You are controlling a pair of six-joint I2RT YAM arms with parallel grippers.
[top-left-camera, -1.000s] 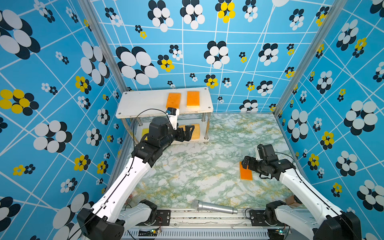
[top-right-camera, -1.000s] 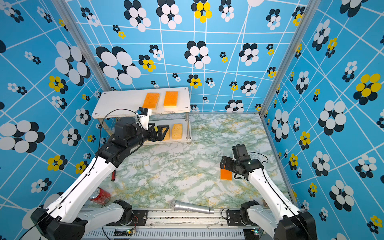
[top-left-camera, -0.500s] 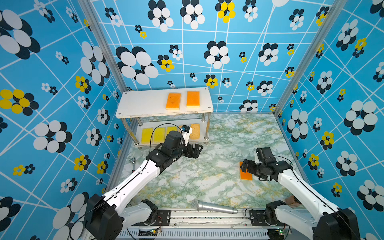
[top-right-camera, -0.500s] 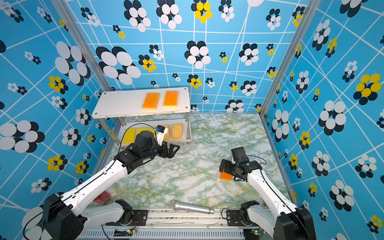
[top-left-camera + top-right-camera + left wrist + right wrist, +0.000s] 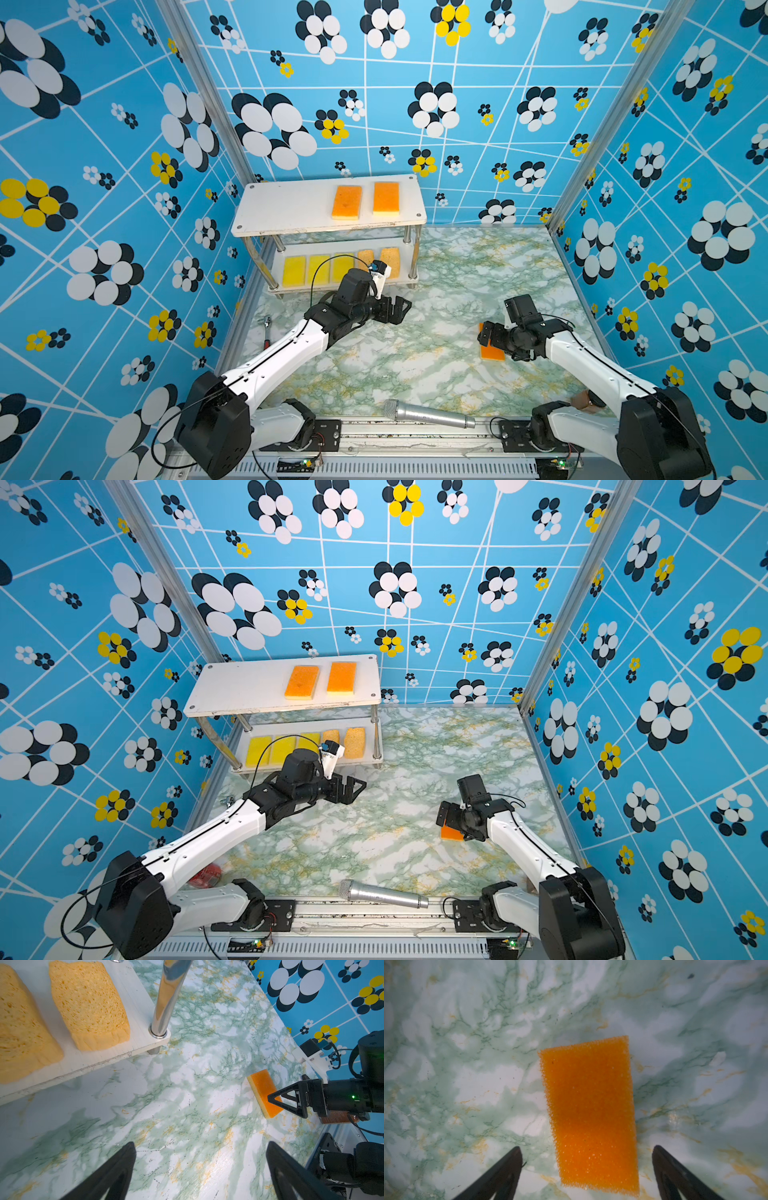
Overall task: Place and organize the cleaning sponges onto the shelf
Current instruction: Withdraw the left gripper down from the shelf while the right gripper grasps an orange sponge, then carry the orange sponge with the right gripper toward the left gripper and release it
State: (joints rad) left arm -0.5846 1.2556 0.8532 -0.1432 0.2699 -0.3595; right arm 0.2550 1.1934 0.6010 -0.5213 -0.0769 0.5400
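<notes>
Top view, bottom centre of frame: microphone (image 5: 428, 415) lay at the near edge of the table (image 5: 395, 365), not part of the job. Middle right of frame: right gripper (image 5: 487, 337) hung low over the loose sponge (image 5: 492, 355), orange, flat on the table, well apart from the shelf (image 5: 291, 208). Right wrist view settled the grip: jaws spread wide, one on each side of the loose sponge (image 5: 588, 1109), neither touching it, nothing held.

Centre of frame: left gripper (image 5: 402, 309) sat just in front of the shelf's lower board, jaws spread wide, empty, only bare table between them in the left wrist view.

Upper centre-left of frame, lower board: three yellow sponges (image 5: 318, 269) in a row, then two tan sponges (image 5: 390, 259) to their right, one partly hidden behind the left wrist. Upper board: two orange sponges (image 5: 347, 202) side by side on its right half, left half bare.

Step in hand, as judged: pickup of the last sponge off the table, seven already shelved.

The next move likely called for:
- dropping the right fingers beside the long edges
- pinching across the short width, gently since the foam would squash
- lifting and carrying it to the upper board, next to the orange sponges so the colours stayed grouped

The left arm near the shelf front looked like a possible obstruction on that path.
</notes>
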